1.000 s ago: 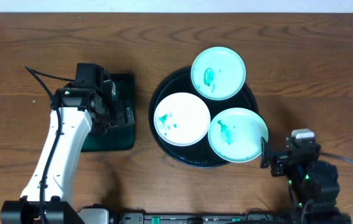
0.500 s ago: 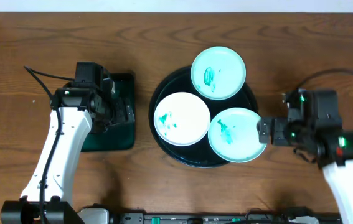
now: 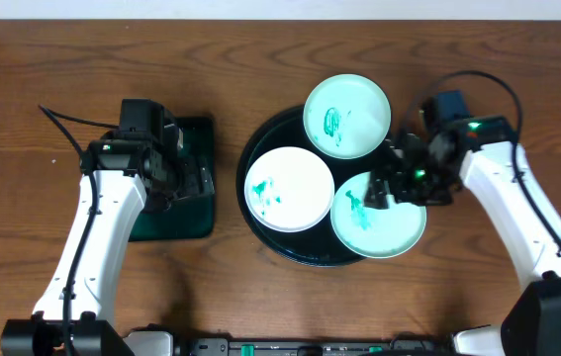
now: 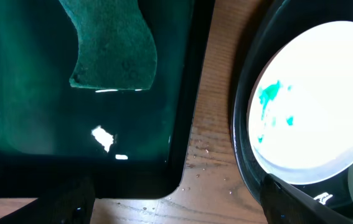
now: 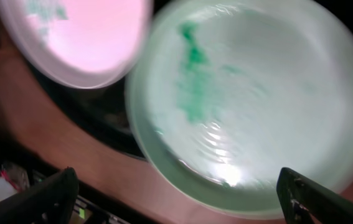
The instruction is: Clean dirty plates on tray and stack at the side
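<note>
Resting on black tray (image 3: 290, 249), three smeared plates (image 3: 290, 188); sponge (image 4: 114, 43) in green tray (image 4: 39, 137); left pincer (image 4: 176, 202), right pincer (image 5: 179, 199) agape, empty.

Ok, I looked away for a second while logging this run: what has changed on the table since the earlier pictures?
The right gripper swung away from the near right corner of the table and inward, and now hangs open over the near-right plate on the tray, holding nothing. The left gripper stayed open above the green tray with its sponge; the two other plates have not shifted.
</note>
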Robot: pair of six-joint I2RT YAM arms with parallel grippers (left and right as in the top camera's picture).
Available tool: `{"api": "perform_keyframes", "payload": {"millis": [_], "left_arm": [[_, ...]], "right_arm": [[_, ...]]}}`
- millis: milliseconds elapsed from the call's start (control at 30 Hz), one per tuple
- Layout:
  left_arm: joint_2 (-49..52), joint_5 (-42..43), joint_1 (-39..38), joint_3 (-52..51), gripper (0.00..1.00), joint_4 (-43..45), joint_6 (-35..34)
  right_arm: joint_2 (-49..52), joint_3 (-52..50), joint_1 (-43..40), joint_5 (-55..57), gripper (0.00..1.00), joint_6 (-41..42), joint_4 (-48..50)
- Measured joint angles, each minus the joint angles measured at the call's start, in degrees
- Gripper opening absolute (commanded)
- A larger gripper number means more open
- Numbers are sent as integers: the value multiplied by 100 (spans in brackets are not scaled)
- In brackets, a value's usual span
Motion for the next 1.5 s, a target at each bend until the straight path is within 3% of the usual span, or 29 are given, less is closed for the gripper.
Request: {"api": "perform_keyframes", "payload": {"millis": [200,333,633,733,833,1067,1333,1500], "left_arm": [[0,0,0,0,85,-2,0],[0,0,0,0,85,-2,0],[0,-2,0,0,85,0,0],[0,-2,0,0,85,-2,0],[0,-2,0,0,85,-2,0],[0,0,0,0,85,0,0],[0,-2,0,0,85,0,0],[0,-2,0,0,85,0,0]], "right_arm": [[0,0,772,-289,99,-168,1132],[52,-9,964,-234,93,-13,1956],[1187,-9,1163,-199,87,221,2785],[1532,-13,1165,-190,82,354,2940],[1655,-13,1165,-184,69,479,3174],[1915,-13,1322,-188,61,734,3486],[2129,-13,1410,-79,15,946,3550],[2135,-13,1401,232,1,1172,3534]]}}
